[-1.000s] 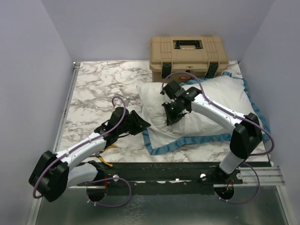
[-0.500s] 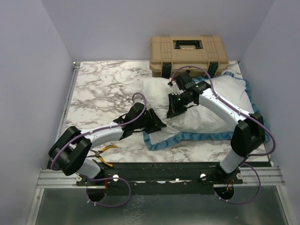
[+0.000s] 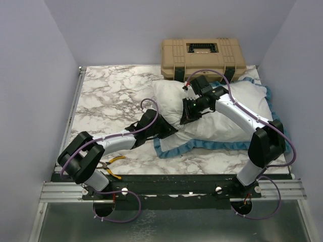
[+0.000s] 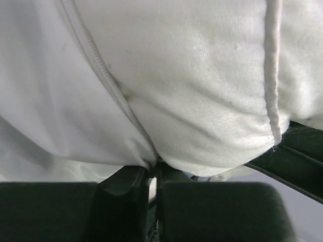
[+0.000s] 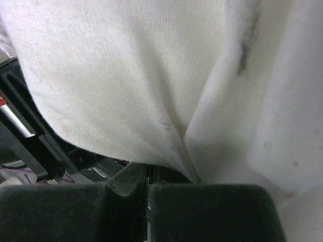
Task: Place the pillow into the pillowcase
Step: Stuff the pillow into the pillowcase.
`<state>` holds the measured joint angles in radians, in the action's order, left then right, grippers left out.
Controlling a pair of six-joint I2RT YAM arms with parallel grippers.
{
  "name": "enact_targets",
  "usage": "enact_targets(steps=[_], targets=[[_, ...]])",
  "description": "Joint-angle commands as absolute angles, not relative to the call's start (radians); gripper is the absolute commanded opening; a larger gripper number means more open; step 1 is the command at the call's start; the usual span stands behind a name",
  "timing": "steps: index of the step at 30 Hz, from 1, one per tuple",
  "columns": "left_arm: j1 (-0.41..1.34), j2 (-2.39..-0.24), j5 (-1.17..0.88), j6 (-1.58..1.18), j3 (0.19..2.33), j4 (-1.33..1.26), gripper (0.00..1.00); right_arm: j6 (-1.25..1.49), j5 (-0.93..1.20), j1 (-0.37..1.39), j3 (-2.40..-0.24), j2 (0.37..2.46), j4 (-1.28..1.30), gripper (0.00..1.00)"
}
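Two grippers have hold of white cloth. The right gripper (image 5: 148, 177) has its jaws pressed tight on a pinch of it, and a crease runs up from them through the middle of the right wrist view. In the top view it sits on the upper face of the pillow (image 3: 229, 108), left of centre. The left gripper (image 4: 154, 174) is all but closed, with only a thin slit between the jaws. A fold of white cloth is nipped in at a stitched seam, and from above this is at the pillow's lower-left corner. The pillow lies in the right half of the frame on the pillowcase (image 3: 174, 150), whose blue frill shows along its lower, left and right edges. At top centre a tan toolbox (image 3: 202, 56) stands at the far edge of the marble table (image 3: 108, 96). Yellow-handled pliers (image 3: 110, 166) lie at lower left.
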<state>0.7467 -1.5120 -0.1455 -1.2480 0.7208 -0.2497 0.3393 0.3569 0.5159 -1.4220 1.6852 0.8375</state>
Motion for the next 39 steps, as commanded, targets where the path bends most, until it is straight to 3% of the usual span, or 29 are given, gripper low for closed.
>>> enact_targets(steps=[1, 13, 23, 32, 39], targets=[[0.722, -1.525, -0.073, -1.246, 0.691, -0.254, 0.00, 0.319, 0.268, 0.496, -1.456, 1.680, 0.842, 0.00], [0.722, -1.202, 0.012, -1.233, 0.587, -0.053, 0.00, 0.263, 0.068, 0.497, -1.488, 1.644, 0.864, 0.00], [0.724, -1.225, -0.113, -1.153, 0.712, -0.089, 0.00, 0.269, 0.291, 0.572, -1.433, 1.723, 0.759, 0.00], [0.723, -1.218, -0.107, -1.191, 0.714, -0.190, 0.00, 0.295, 0.333, 0.646, -1.350, 1.824, 0.666, 0.00], [0.726, -1.194, -0.107, -1.204, 0.680, -0.218, 0.00, 0.346, 0.719, 0.646, -1.235, 1.903, 0.444, 0.00]])
